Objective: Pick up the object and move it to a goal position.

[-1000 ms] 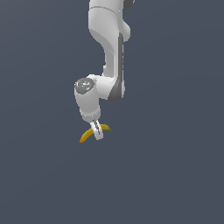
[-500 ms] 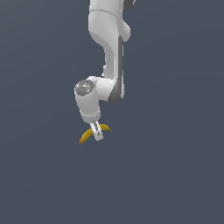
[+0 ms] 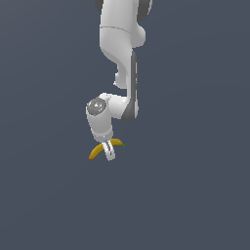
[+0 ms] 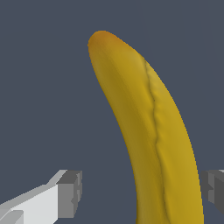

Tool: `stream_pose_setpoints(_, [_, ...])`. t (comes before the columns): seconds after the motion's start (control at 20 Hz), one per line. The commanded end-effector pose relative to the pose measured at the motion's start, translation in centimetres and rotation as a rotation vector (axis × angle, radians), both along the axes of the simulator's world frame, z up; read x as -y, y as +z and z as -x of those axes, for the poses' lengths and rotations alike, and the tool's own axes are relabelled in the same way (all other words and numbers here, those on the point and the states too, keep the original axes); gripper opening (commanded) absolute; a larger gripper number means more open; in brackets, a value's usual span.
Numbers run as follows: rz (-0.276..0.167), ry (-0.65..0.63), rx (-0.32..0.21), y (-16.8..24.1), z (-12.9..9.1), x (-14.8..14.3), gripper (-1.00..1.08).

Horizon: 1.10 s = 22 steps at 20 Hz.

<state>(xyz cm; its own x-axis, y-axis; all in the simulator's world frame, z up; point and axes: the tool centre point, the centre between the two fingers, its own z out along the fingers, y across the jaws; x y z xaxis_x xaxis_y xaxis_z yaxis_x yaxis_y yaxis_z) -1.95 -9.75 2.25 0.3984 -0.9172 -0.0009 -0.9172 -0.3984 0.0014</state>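
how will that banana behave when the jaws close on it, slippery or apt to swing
The banana looks smooth and rounded, so it may slip or twist between flat pads. It is curved and long, with ends sticking out past the gripper, so it could pivot. Probably stiff, not floppy.

A plain dark grey-blue surface [image 3: 195,195] fills the background.

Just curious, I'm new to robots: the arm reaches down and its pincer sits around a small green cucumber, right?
Nearly. The arm does reach down, but the thing between the pincer's fingers is a yellow banana, not a green cucumber. The wrist view shows its colour and curve plainly.
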Motion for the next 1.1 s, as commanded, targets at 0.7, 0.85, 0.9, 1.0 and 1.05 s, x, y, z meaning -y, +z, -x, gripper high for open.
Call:
stream_pose_setpoints(0.7, [0.0,-0.001,0.001,-0.3,0.0,0.0,-1.0])
stream_pose_setpoints(0.85, [0.0,-0.001,0.001,-0.1,0.2,-0.8,-1.0])
stream_pose_setpoints(0.9, [0.0,-0.001,0.001,0.1,0.3,-1.3,-1.0])
stream_pose_setpoints(1.0, [0.0,-0.001,0.001,0.4,0.5,-2.3,-1.0])
stream_pose_setpoints(1.05, [0.0,-0.001,0.001,0.6,0.6,-2.9,-1.0])
